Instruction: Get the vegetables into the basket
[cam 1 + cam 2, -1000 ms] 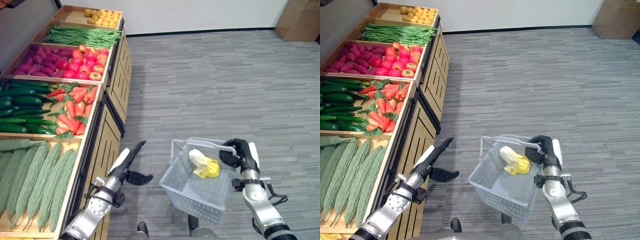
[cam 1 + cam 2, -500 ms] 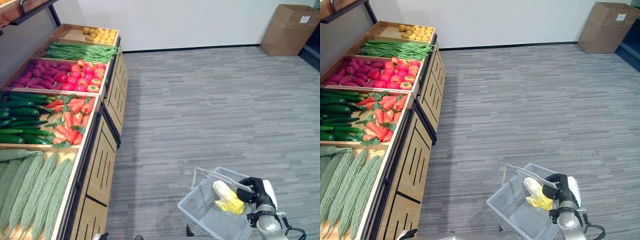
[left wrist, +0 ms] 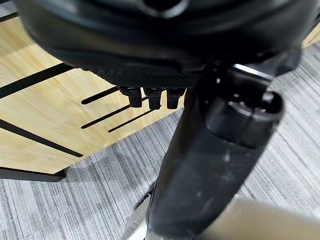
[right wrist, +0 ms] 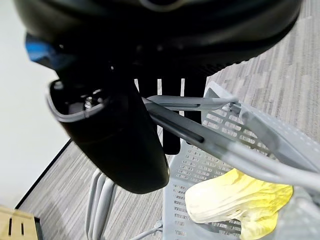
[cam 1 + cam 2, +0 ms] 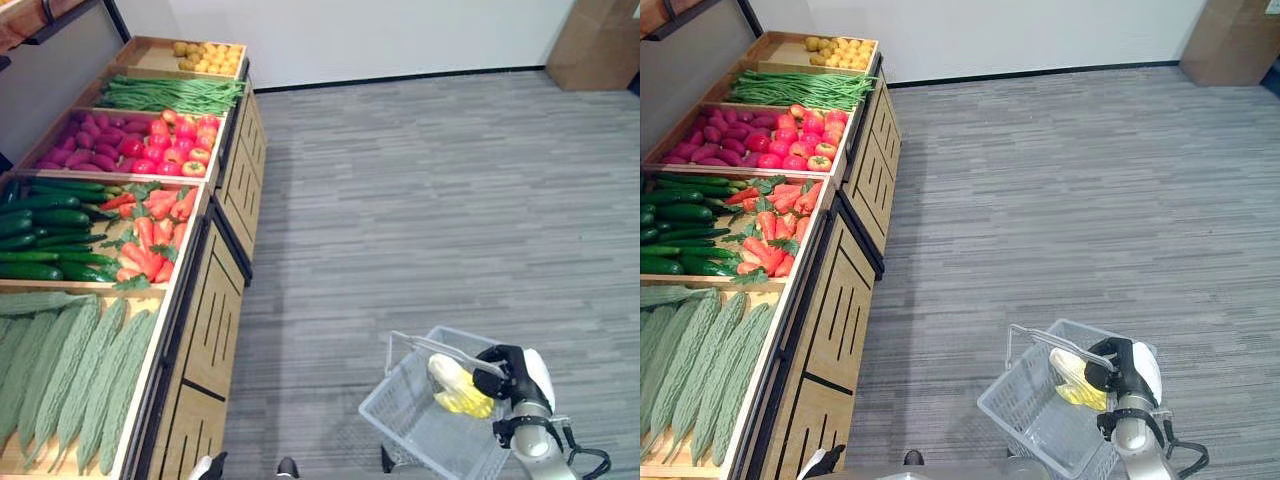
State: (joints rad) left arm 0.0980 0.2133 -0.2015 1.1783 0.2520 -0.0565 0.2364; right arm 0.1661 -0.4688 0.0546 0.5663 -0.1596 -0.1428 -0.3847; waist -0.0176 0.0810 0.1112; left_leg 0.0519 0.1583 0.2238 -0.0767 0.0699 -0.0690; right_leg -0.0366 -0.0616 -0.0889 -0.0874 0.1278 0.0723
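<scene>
Grey carpet wide open ahead, right hand (image 5: 512,368) gripping basket (image 5: 412,425) handle — left hand (image 3: 165,60) fingers unclear

A: Left wrist view, what's there?
B: Left hand (image 3: 165,45), dark bulk along one edge, thumb (image 3: 215,165) thick and close to the lens, running across the frame
A: Fingers?
B: Short dark fingertips (image 3: 152,97) in a row beside the thumb, can't tell if they're curled or straight. Nothing visible in the hand
A: Behind it?
B: Light wooden cabinet front (image 3: 45,110) with black slots and dark edging, standing on grey striped carpet (image 3: 75,210)
A: Touching the cabinet?
B: Can't tell
</scene>
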